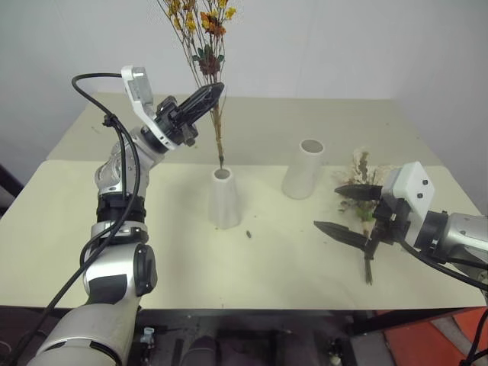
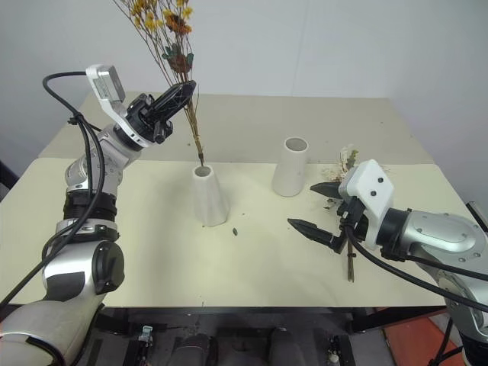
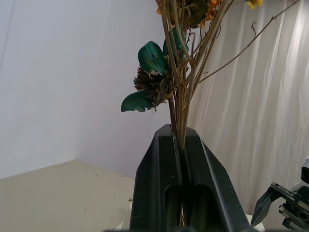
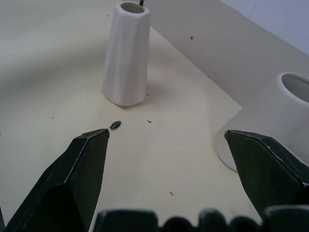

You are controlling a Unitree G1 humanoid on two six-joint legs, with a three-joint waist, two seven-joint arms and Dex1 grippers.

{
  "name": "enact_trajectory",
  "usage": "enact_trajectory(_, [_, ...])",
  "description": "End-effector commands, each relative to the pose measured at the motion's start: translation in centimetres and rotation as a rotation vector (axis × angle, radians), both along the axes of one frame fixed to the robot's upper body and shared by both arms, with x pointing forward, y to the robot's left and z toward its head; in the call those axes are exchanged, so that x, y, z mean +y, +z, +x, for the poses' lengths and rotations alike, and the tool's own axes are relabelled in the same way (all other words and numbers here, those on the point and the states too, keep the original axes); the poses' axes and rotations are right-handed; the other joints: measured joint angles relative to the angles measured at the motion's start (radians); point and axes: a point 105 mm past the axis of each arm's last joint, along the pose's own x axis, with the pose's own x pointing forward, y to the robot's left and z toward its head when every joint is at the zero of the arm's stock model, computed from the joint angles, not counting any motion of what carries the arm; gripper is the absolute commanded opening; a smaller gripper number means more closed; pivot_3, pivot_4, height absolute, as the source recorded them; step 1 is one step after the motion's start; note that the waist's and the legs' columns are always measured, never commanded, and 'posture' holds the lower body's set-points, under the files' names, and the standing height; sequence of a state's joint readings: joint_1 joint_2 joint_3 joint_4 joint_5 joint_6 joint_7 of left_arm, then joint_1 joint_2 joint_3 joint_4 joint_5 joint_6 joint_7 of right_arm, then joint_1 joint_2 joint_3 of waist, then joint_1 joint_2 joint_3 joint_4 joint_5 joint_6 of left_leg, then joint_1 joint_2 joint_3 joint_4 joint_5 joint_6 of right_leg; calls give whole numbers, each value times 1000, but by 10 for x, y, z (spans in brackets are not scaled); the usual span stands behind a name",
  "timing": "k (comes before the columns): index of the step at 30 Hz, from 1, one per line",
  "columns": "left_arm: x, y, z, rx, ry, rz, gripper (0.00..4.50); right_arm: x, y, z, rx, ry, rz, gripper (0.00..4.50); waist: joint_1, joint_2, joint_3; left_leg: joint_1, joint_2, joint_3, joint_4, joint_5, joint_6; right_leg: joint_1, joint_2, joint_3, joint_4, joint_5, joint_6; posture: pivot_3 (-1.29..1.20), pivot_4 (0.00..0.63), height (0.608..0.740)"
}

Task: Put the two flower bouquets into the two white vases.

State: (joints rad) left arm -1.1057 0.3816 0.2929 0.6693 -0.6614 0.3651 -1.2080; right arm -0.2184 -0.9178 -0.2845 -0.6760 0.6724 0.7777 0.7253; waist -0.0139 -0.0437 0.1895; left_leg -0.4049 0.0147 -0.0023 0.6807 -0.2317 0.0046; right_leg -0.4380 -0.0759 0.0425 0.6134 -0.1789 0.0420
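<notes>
My left gripper (image 1: 214, 92) is shut on the thin brown stems of the yellow-orange bouquet (image 1: 204, 34), holding it upright. Its stem ends hang right at the mouth of the shorter cone vase (image 1: 224, 200); whether they are inside I cannot tell. The left wrist view shows the two fingers (image 3: 159, 179) pressed together on the stems (image 3: 179, 111). The taller wide-mouthed vase (image 1: 303, 169) stands to the right, empty. The second bouquet (image 1: 361, 166), with cream sprigs and green leaves, lies on the table at the right. My right gripper (image 1: 328, 207) hovers open over its stem, holding nothing.
The cream table (image 1: 152, 252) has a seam across its middle and a white wall behind it. A small green leaf scrap (image 1: 249, 234) lies in front of the cone vase. The second bouquet's stem end (image 1: 369, 271) points toward the front edge.
</notes>
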Motion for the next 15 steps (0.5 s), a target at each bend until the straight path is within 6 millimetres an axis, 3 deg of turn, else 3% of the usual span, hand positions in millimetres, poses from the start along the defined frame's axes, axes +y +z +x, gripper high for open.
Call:
enact_trajectory(1, [-4,11,-5,-47,-5,8,34,-1,7,-1,-44,-2,-19,4500,0,0,0,0,0,0,0,0,0,0,0,0,0,0,0,0,150,740])
enact_trajectory(5, [-5,9,-6,-39,-6,0,34,-2,6,-1,-43,-3,-19,4500,0,0,0,0,0,0,0,0,0,0,0,0,0,0,0,0,150,740])
enact_trajectory(12, [-6,25,-16,-85,-33,-21,34,-1,7,0,-44,0,-22,4500,0,0,0,0,0,0,0,0,0,0,0,0,0,0,0,0,150,740])
enact_trajectory(15, [-10,20,-21,-93,-50,30,34,-2,6,2,-47,-13,-27,4500,0,0,0,0,0,0,0,0,0,0,0,0,0,0,0,0,150,740])
